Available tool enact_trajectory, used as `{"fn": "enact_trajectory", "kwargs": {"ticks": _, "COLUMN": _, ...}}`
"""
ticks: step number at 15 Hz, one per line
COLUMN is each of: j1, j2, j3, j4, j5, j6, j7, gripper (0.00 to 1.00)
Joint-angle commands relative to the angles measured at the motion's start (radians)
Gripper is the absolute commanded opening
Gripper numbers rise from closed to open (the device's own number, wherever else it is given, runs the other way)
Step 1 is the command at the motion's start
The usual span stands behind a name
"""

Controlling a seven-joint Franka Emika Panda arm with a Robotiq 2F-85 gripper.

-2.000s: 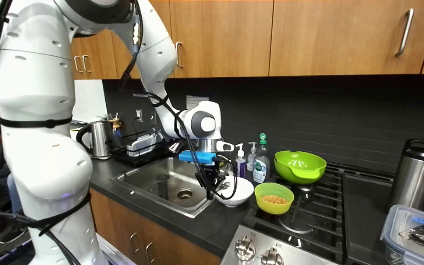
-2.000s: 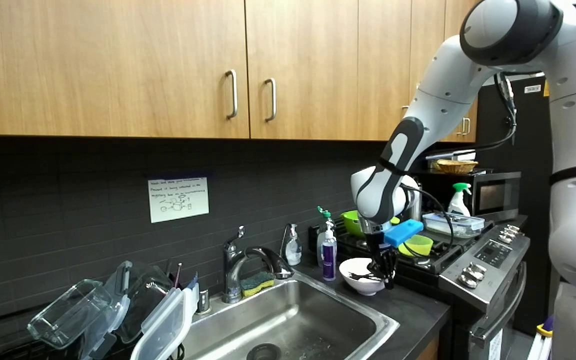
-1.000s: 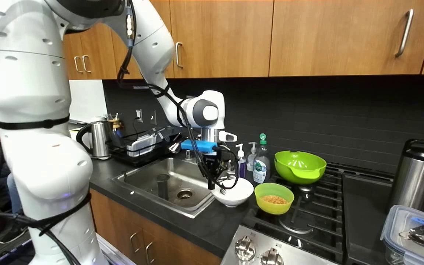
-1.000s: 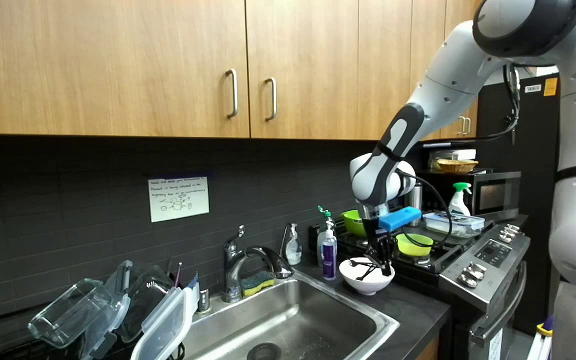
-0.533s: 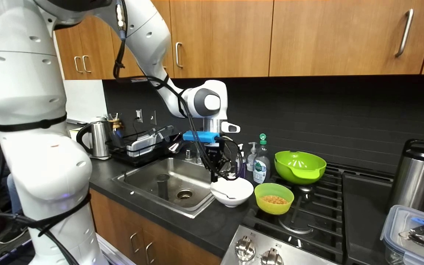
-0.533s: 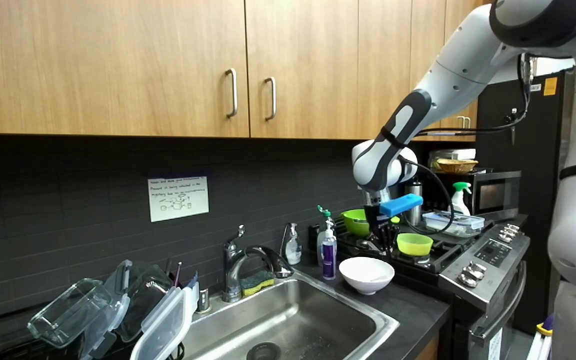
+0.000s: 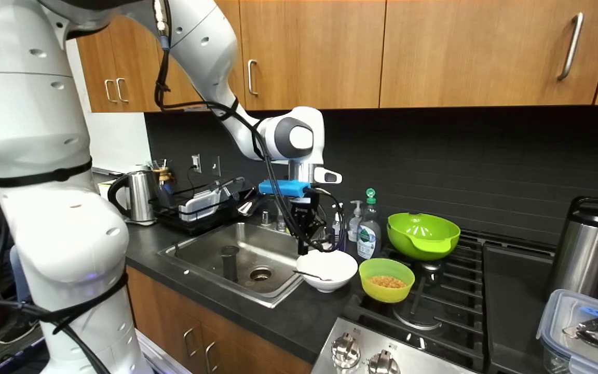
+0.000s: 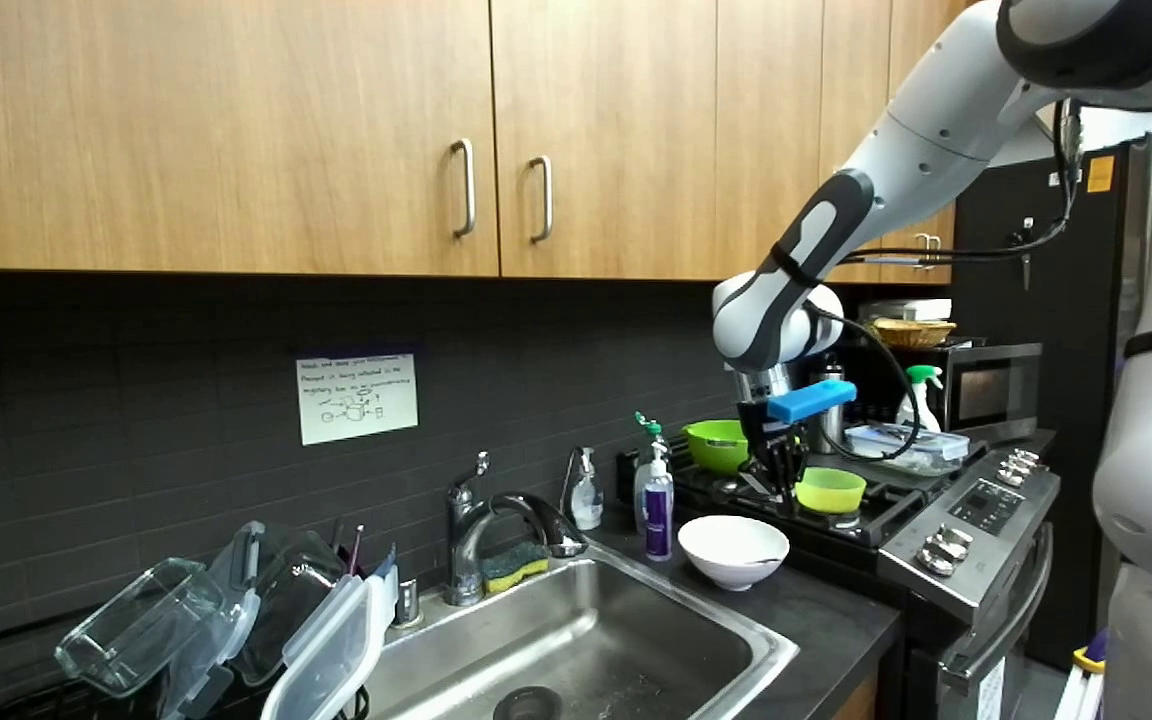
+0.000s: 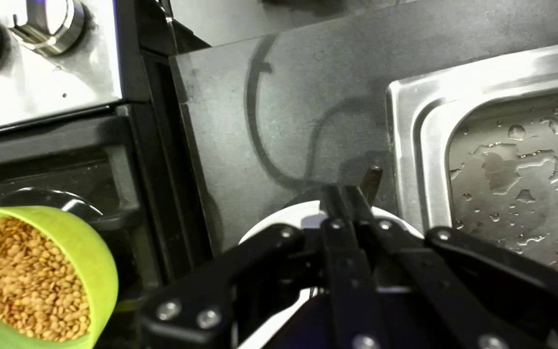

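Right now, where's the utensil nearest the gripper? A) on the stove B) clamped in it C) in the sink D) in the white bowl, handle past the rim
D: in an exterior view the utensil rests in the white bowl, handle over its rim, apart from the gripper, shut in the wrist view.

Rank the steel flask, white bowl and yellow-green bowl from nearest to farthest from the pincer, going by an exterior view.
1. White bowl, just below the pincer.
2. Yellow-green bowl, on the stove, farther right.
3. Steel flask, at the view's far right.
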State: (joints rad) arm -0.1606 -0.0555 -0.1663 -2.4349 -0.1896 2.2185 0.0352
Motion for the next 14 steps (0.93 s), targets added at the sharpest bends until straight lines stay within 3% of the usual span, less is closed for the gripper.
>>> {"fn": "enact_trajectory", "kwargs": {"ticks": 1, "j1": -0.011, "j2": -0.045, "j3": -0.005, "j4": 0.002, "j5": 0.026, "j6": -0.058, "j7": 0.019, "gripper": 0.01}}
{"fn": "enact_trajectory", "kwargs": {"ticks": 14, "j1": -0.065, "j2": -0.157, "j3": -0.038, "j4": 0.004, "j5": 0.073, "j6": -0.192, "j7": 0.101, "gripper": 0.01}}
